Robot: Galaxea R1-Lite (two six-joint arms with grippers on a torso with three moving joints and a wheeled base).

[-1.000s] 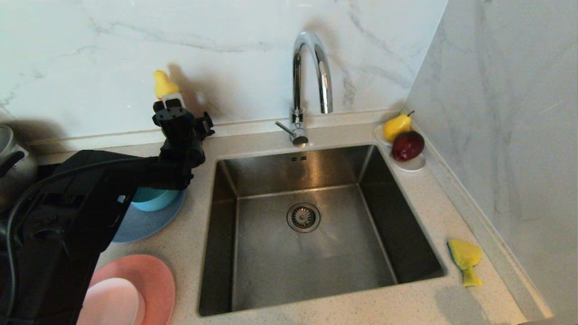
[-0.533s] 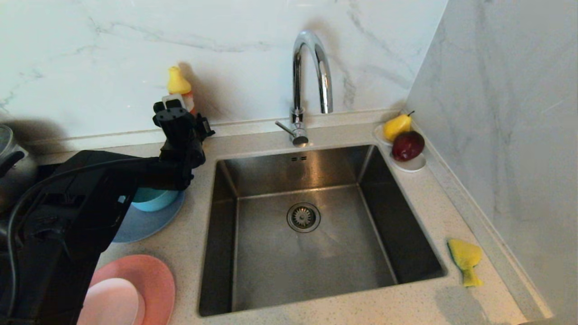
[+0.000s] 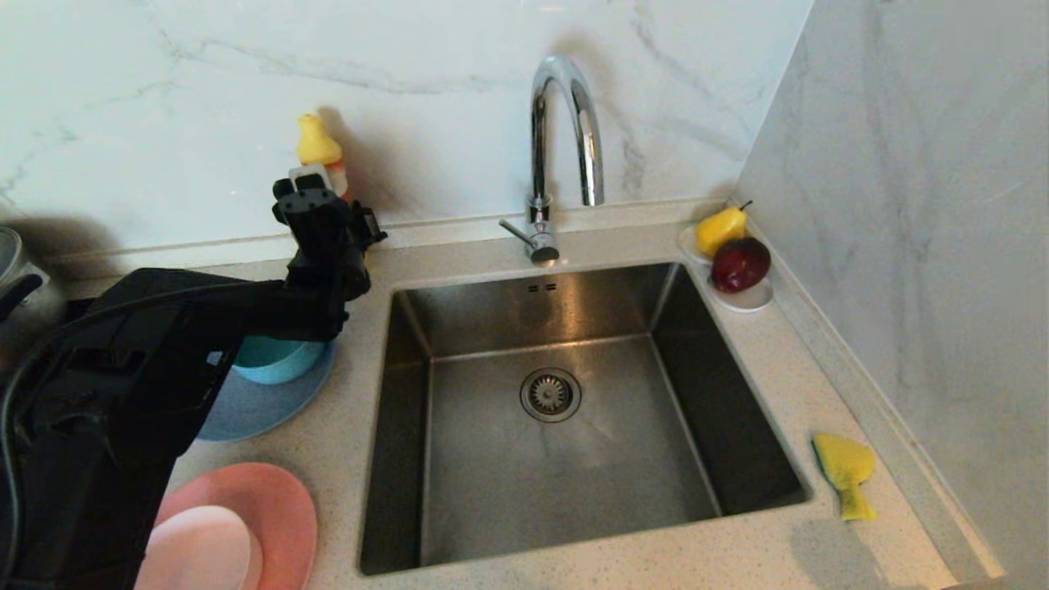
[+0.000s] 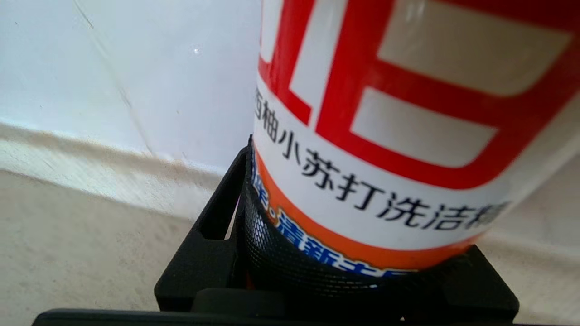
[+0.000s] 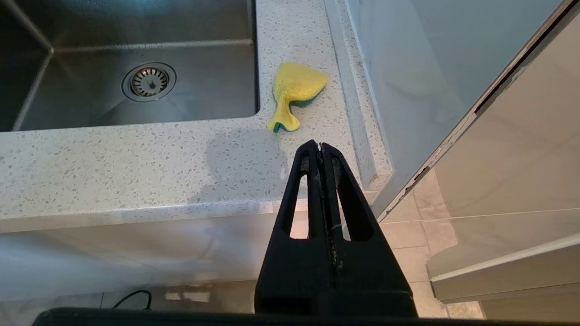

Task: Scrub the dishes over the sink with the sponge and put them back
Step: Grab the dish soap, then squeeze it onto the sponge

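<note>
My left gripper (image 3: 315, 201) is at the back of the counter, left of the sink (image 3: 459, 492), shut on a red, white and orange dish-soap bottle (image 4: 385, 136) with a yellow cap (image 3: 317, 141). Under the arm the teal bowl (image 3: 274, 359) sits on the grey-blue plate (image 3: 274, 406). The small pale pink dish (image 3: 205, 549) lies on the salmon-pink plate (image 3: 283, 508) near the front left. The yellow sponge (image 3: 844, 474) (image 5: 294, 90) lies on the counter right of the sink. My right gripper (image 5: 320, 147) hangs shut and empty off the counter's front edge.
The chrome tap (image 3: 565, 123) arches over the sink's back edge. A white dish with a pear and a plum (image 3: 737, 258) stands at the back right corner. A steel pot (image 3: 16, 283) is at the far left. A marble wall runs along the right.
The left gripper has shut on the soap bottle. The bottle's yellow cap shifted right and then a little upward with the gripper. The right arm has not moved.
</note>
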